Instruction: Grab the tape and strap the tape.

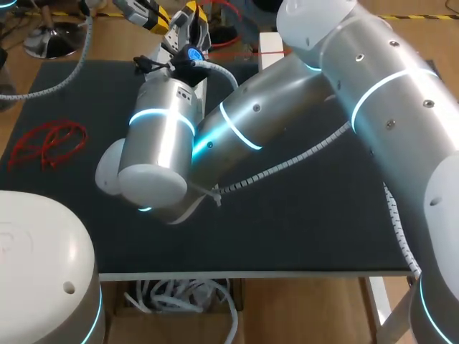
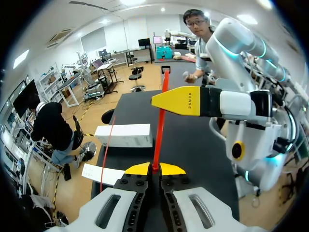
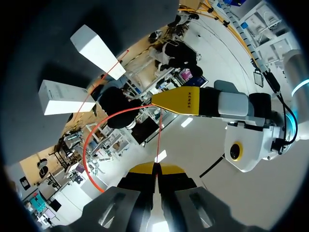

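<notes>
Left gripper is clenched on the red tape, which is pinched between its yellow tips and runs straight up ahead of it over the dark table. Right gripper is also clamped on the same tape; a thin stretch leaves its tips and the rest loops off to one side. The right arm reaches across to the far left, so both grippers meet there. Loose red straps lie at the table's left. A white box sits near the far edge.
</notes>
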You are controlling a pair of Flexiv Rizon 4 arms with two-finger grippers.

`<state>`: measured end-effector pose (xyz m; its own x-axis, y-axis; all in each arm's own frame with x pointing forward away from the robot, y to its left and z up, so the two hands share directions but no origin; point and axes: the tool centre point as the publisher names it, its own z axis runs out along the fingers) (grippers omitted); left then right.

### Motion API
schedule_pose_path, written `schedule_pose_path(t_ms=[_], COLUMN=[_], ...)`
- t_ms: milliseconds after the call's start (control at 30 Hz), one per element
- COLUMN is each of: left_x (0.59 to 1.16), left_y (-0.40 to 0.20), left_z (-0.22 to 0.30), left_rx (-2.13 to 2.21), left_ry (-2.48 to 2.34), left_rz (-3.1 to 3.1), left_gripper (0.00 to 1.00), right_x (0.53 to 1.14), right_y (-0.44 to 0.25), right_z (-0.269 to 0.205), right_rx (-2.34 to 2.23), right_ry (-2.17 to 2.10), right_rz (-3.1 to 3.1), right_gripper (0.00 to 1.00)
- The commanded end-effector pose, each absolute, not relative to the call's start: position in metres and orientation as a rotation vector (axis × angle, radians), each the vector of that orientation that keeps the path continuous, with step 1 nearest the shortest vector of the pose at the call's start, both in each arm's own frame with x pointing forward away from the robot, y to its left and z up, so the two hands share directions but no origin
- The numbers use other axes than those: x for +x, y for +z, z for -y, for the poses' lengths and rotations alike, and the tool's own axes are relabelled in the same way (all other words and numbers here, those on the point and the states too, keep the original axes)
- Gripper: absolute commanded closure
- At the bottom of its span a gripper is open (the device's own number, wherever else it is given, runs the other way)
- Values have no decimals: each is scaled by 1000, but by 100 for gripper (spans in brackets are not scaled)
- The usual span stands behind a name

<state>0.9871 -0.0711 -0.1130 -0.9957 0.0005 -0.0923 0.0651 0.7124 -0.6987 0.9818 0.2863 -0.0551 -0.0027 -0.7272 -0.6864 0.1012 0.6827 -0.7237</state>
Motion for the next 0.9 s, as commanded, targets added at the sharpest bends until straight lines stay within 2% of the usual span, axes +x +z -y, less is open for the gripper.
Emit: schedule_pose_path(t_ms=[33,900], left_x=[987,987], left_y=[-113,-113], left_z=[71,71], left_rx=[55,55], left_ry=[-1156,-1156], left_rz=[-2830,-2830], left_gripper=[100,100], right_x=[981,985], right_y=[-58,-69], right_z=[-289,-298], right_rx=[-564,-602], right_ry=[-721,-766], right_rz=[-1438,-1447], right_gripper=[100,100])
